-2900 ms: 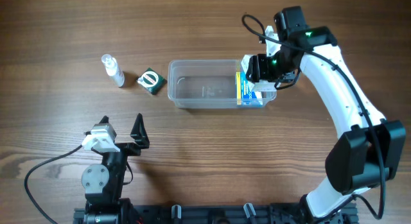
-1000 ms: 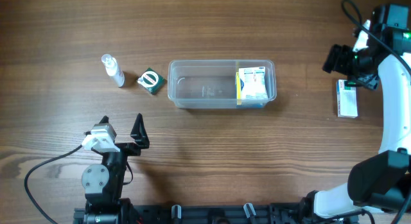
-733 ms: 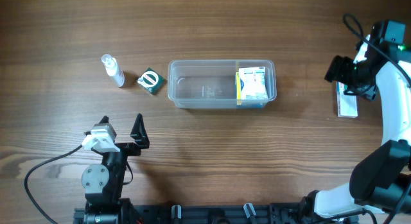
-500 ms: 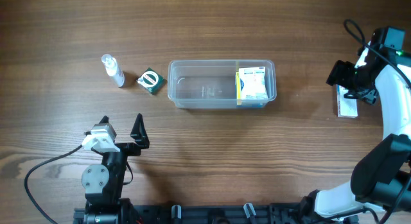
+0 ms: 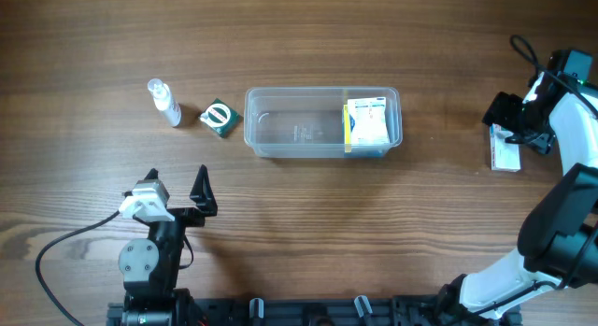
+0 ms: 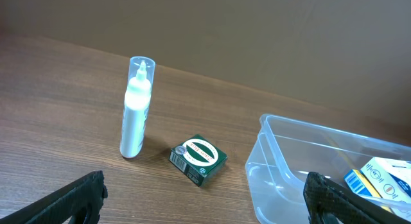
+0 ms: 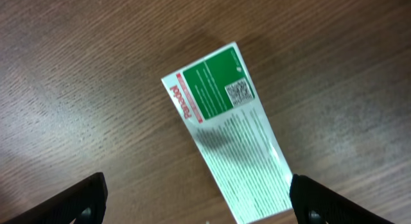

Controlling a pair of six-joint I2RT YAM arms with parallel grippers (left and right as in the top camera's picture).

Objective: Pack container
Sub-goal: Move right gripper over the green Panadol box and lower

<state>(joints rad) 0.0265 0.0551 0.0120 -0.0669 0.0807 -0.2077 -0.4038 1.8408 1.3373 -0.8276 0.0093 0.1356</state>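
Note:
The clear plastic container (image 5: pixel 280 144) lies at mid-table with a white and blue box (image 5: pixel 366 122) in its right end; its corner shows in the left wrist view (image 6: pixel 282 153). A long white and green box (image 5: pixel 505 153) lies flat at the far right. My right gripper (image 5: pixel 512 128) is open right over that box's far end; in the right wrist view the box (image 7: pixel 225 128) lies between the wide-spread fingertips (image 7: pixel 83 195). My left gripper (image 5: pixel 177 188) is open and empty near the front left. A small dark green box (image 5: pixel 219 118) lies left of the container.
A small clear spray bottle (image 5: pixel 164 102) lies left of the green box; it stands upright in the left wrist view (image 6: pixel 137 108), with the green box (image 6: pixel 198 158) to its right. The right arm's cable loops above the far right edge.
My right gripper has left the container, with the white and blue box staying inside. It has swung to the far right and come down over the white and green box. The left arm has not moved.

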